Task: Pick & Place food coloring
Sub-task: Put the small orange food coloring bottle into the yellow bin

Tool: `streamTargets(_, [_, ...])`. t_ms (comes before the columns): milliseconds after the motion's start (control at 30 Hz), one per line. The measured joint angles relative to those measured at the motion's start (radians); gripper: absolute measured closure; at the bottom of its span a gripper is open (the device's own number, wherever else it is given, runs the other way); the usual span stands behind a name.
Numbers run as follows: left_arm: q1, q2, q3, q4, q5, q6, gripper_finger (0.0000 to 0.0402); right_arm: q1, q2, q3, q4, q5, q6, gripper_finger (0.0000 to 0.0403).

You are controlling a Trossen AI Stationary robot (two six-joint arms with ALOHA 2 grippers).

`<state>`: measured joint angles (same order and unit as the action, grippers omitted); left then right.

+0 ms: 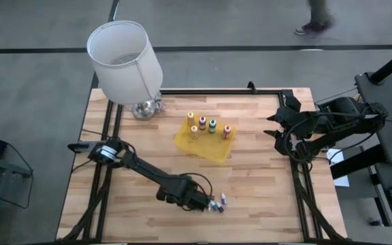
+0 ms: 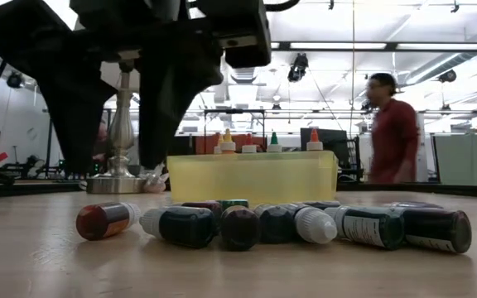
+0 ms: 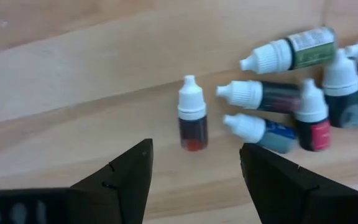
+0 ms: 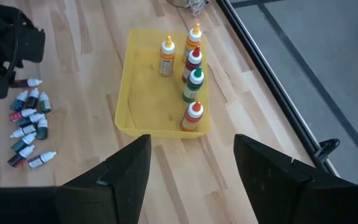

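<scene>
1. Down near the front of the desk (image 1: 250,204), the left gripper (image 3: 194,165) hangs low over a cluster of small vials (image 3: 303,87) lying on their sides on the wood.
2. Its fingers (image 3: 126,171) stand apart and hold nothing; one red vial (image 3: 192,113) lies alone just beyond them, a little apart from the cluster.
3. Five larger squeeze bottles (image 4: 191,81) stand upright in the yellow tray (image 4: 148,112), well apart from the vials and nearer the middle of the desk.
4. Four of those bottles form a row along one side of the tray, and the fifth stands beside the row.
5. Off to the right of the tray, the right gripper (image 4: 191,165) waits above the desk edge, fingers spread and empty.
6. A lamp (image 1: 124,64) with a white shade stands at the back corner of the desk, beyond the tray.
7. A person (image 2: 392,128) in a red top shows in the room behind.
</scene>
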<state>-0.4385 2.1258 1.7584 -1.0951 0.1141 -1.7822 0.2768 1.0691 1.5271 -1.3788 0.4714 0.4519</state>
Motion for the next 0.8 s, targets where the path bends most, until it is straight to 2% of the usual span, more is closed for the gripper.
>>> streamTargets(800, [0.002,0.002,-0.078,0.066,0.008,0.028,0.0188,0.000,0.000,-0.001,0.000,0.000,0.000,0.0179])
